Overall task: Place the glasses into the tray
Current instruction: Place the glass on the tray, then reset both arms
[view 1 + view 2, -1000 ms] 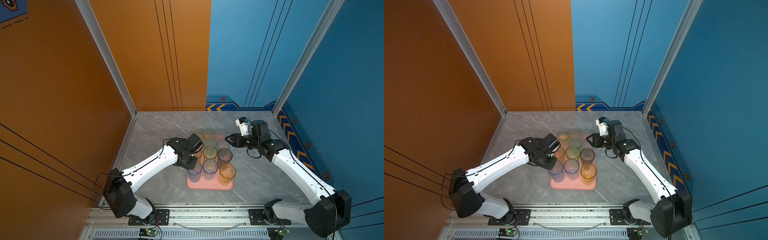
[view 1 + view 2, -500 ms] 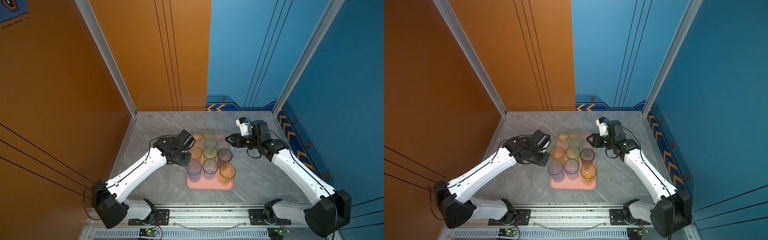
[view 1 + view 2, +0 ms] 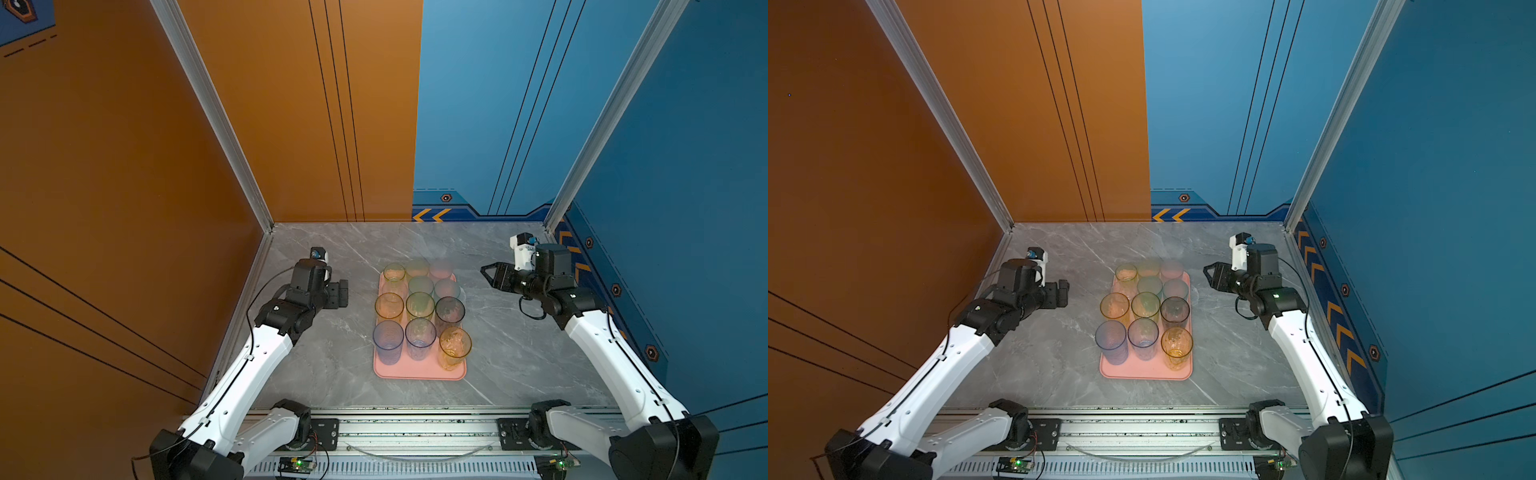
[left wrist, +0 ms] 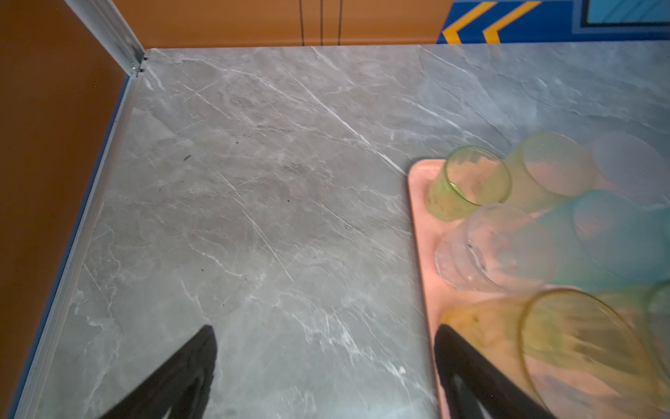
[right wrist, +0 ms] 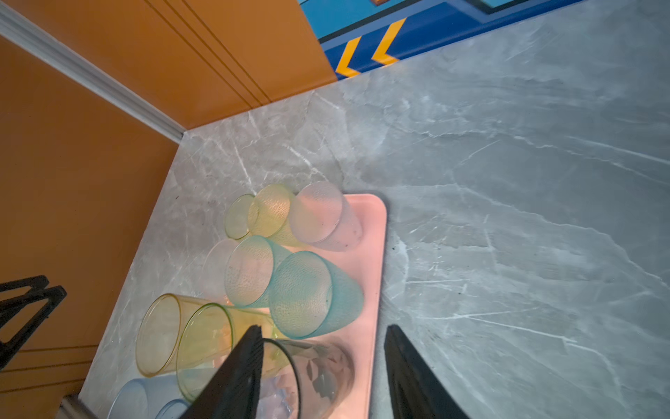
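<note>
Glasses [image 3: 419, 305] — translucent tinted plastic tumblers — stand packed in rows on the flat salmon-pink rectangular tray [image 3: 415, 372], so, with placement apparently complete, retract the wide-spread, empty left gripper [image 3: 344, 293] and the parted, empty right gripper [image 3: 487, 275] outward — level and clear of every rim.

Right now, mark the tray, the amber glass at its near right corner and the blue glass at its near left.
tray [image 3: 419, 371]: in a top view, bare floor by its near rim.
amber glass [image 3: 454, 347]: in a top view, inside its open mouth.
blue glass [image 3: 388, 340]: in a top view, inside its open mouth.
</note>
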`<state>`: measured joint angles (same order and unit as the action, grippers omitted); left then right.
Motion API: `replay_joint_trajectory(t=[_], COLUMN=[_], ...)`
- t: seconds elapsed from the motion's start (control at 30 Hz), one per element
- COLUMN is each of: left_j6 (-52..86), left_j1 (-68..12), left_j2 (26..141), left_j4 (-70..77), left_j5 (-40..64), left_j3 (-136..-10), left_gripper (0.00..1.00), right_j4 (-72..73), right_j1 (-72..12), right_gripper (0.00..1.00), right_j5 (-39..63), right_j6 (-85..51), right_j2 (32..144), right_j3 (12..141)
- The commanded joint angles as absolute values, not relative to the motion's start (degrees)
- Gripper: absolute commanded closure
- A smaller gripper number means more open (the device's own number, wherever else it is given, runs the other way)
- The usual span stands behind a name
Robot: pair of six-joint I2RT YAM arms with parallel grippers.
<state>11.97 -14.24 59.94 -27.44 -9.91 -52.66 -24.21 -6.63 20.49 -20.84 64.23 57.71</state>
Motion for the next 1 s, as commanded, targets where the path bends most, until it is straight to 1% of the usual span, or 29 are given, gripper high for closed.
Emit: replay_joint_trajectory(t=[0.0,0.13,0.23,0.3,0.4,0.57,0.67,0.77,0.93,0.97], left_j6=[12.2,13.4,14.4,12.3,8.6,6.1,3.8,3.4,2.6,2.5], left_j1=[-9.5,-4.9,-2.4,-1.1,-0.8,-0.6,-0.5,0.1,0.2,0.3], left_j2=[59.1,56.9,55.4,54.6,54.6,58.0,61.4,67.3,80.9,83.1], left_j4=[-12.2,2.2,12.1,19.2,29.5,31.6,40.4,49.7,66.4,67.7], left_j5=[-5.4,-6.0,-8.6,-8.2,-10.8,-10.3,-11.7,-11.0,-9.9,-9.5], left_j3=[-46.7,-36.7,-29.4,-24.2,-17.4,-15.4,-12.4,-10.7,-10.5,-10.9], left_gripper=[0.02,0.02,0.02,0.03,0.03,0.02,0.03,0.02,0.03,0.02], right_j4=[-26.2,-25.9,-25.4,-24.9,-23.6,-21.8,-21.3,-20.7,-18.7,-18.2], right_j1=[-4.2,-2.8,-2.5,-2.5,-2.5,-2.5,-2.5,-2.4,-2.3,-2.3], right_gripper=[0.47,0.47,0.47,0.47,0.47,0.46,0.46,0.45,0.44,0.43], right_j5=[16.9,14.7,14.3,14.1,13.6,12.8,12.4,11.2,9.5,9.0], right_j6=[-20.2,-20.1,-20.2,-20.2,-20.0,-20.2,-20.1,-20.0,-19.0,-18.9], right_j2=[63.0,62.7,63.0,63.3,63.5,64.5,65.5,66.2,65.8,65.5], right_j3=[55.2,53.0,52.0,51.7,50.9,50.3,50.2,49.8,48.5,48.0])
